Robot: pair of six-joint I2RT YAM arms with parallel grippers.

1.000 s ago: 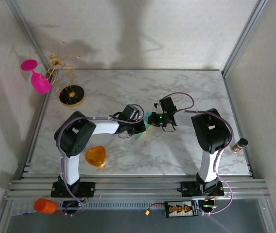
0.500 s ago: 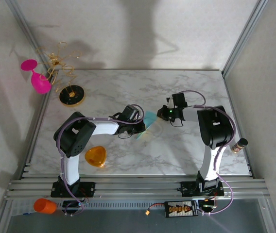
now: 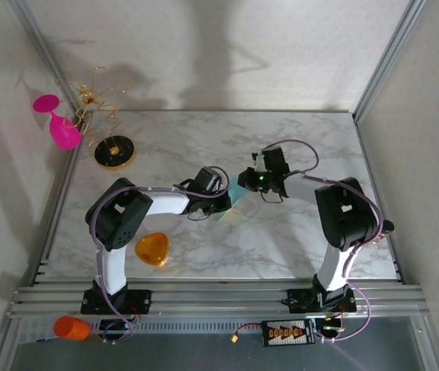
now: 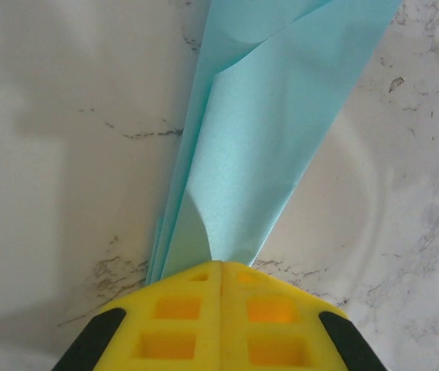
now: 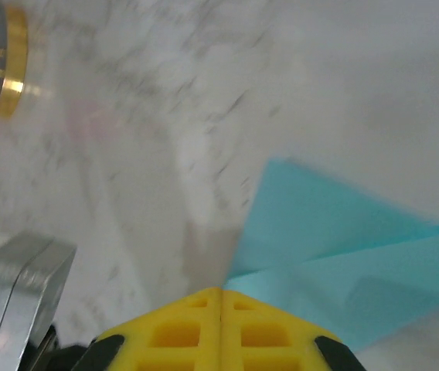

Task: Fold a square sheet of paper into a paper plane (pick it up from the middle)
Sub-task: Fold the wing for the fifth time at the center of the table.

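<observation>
The left end effector [image 4: 221,267] and right end effector [image 5: 221,292] are closed.

Mid-table [image 3: 297,147], the paper [image 3: 236,202] lies between the left gripper [image 3: 221,202], on its left, and the right gripper [image 3: 244,182], on its right. A stand [image 3: 114,151] occupies the far-left corner, and a wedge [image 3: 152,248] sits near the front-left edge.

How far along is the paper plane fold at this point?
Done: the paper plane is already folded into layered, tapering flaps. In hand: the left gripper is shut on its narrow end; the right gripper, shut, sits at the paper's edge. Left: probably final creases and release, since it does not yet look like a finished dart.
</observation>
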